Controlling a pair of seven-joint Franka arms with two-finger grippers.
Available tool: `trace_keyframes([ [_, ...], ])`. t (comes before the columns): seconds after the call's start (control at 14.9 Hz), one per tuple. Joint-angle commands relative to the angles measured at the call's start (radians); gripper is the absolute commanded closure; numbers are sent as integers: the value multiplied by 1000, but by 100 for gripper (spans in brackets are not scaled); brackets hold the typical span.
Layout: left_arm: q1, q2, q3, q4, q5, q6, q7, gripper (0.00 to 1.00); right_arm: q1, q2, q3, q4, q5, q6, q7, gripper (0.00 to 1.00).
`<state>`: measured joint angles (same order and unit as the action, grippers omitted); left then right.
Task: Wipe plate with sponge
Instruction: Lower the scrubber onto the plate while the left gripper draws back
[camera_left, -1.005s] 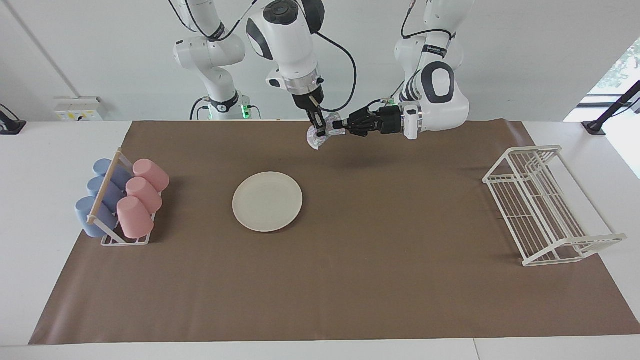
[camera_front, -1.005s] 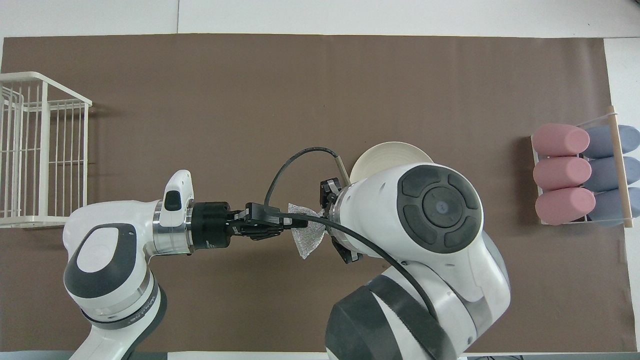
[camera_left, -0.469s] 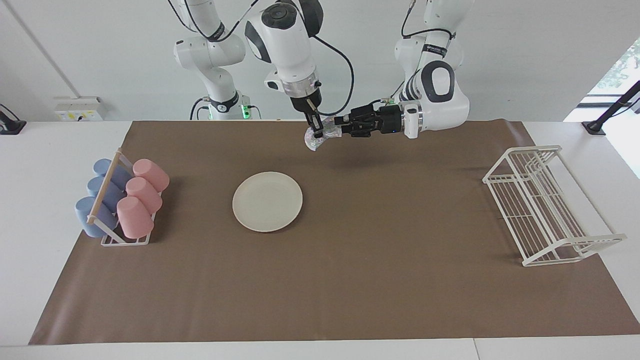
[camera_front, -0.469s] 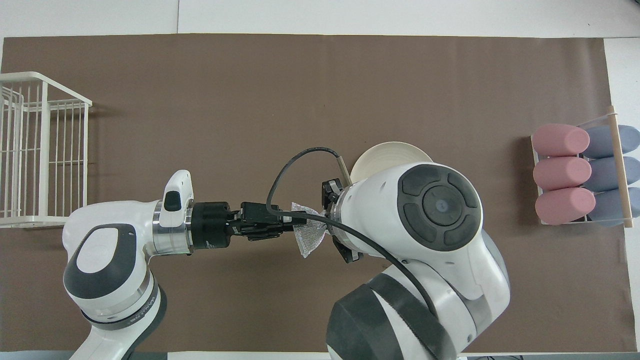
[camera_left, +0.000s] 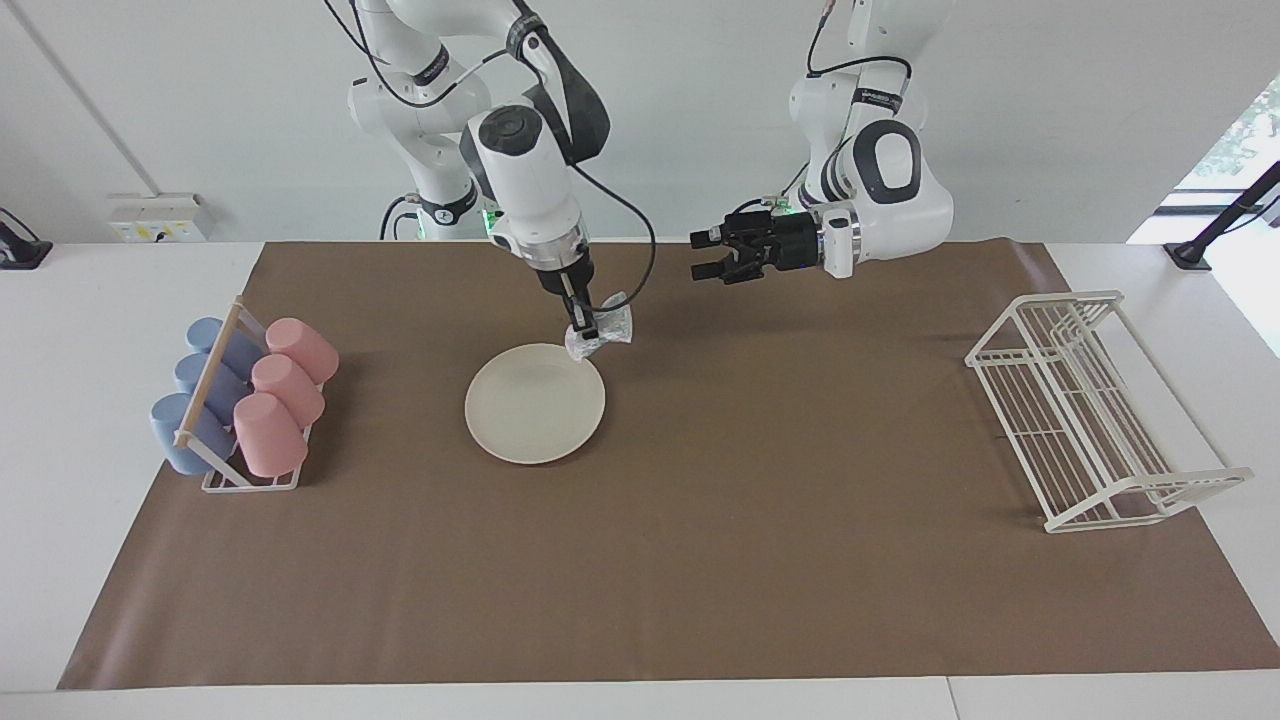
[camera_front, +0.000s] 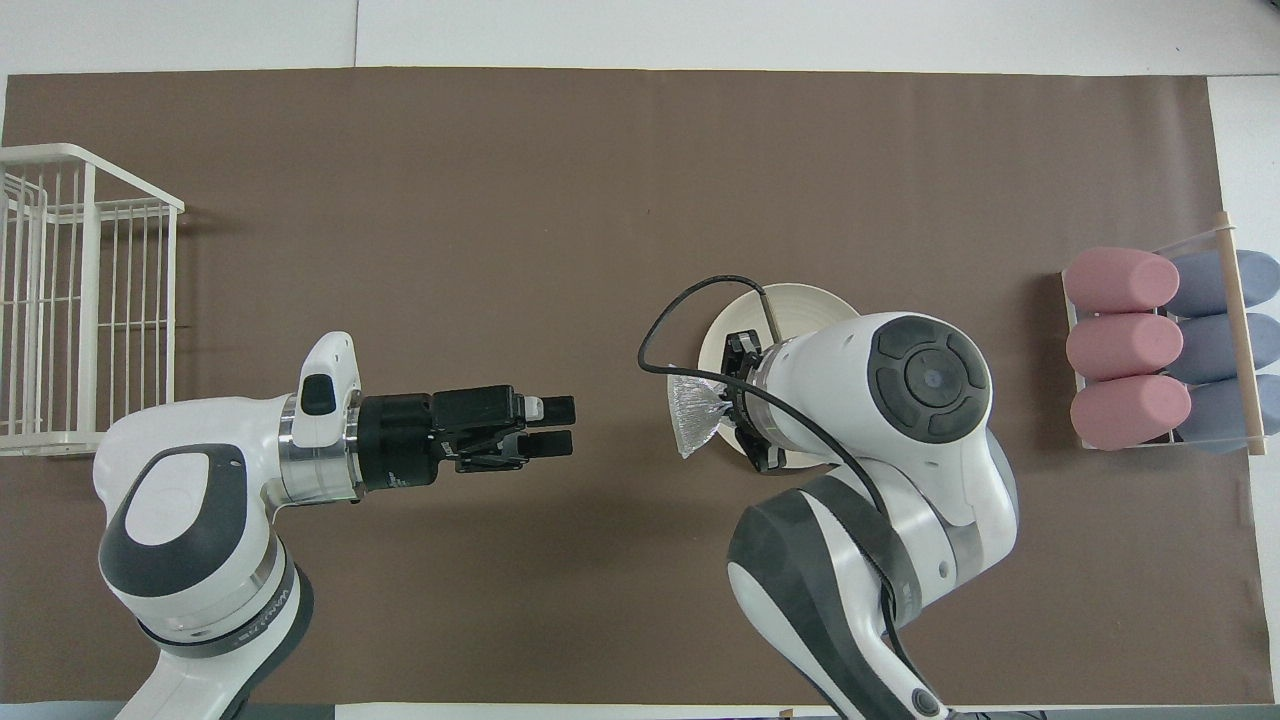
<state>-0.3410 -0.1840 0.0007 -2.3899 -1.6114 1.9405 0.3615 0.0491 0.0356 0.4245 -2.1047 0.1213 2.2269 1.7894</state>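
Plate (camera_left: 535, 404) flat on the desk's brown mat (camera_left: 700, 560), toward the right arm's end. Sponge (camera_left: 598, 331) hangs pinched in the right gripper (camera_left: 580, 328) jaws, at the plate's rim nearest the robots. Left gripper (camera_left: 708, 256) waits over bare mat, jaws spread. Step: approach; next, likely lower sponge onto plate and sweep.

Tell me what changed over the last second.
The left gripper let go of the sponge and drew back toward its own end, open over the mat. The right gripper, shut on the sponge, carried it down to the plate's edge nearest the robots. The plate, cups and rack stayed put.
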Motion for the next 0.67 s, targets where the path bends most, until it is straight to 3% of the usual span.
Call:
trace_keyframes([
  [0.0,72,-61,-2,-5,157,9,-93,0,-81,21,8,-44,-51,86,-28,100],
  [0.27,144,-97,-2,53,379,-27,-238,0,-127,1,8,-149,-51,217,-28,100],
  [0.6,302,-85,-2,292,707,-292,-426,0,-147,35,8,-175,-87,229,-56,100],
])
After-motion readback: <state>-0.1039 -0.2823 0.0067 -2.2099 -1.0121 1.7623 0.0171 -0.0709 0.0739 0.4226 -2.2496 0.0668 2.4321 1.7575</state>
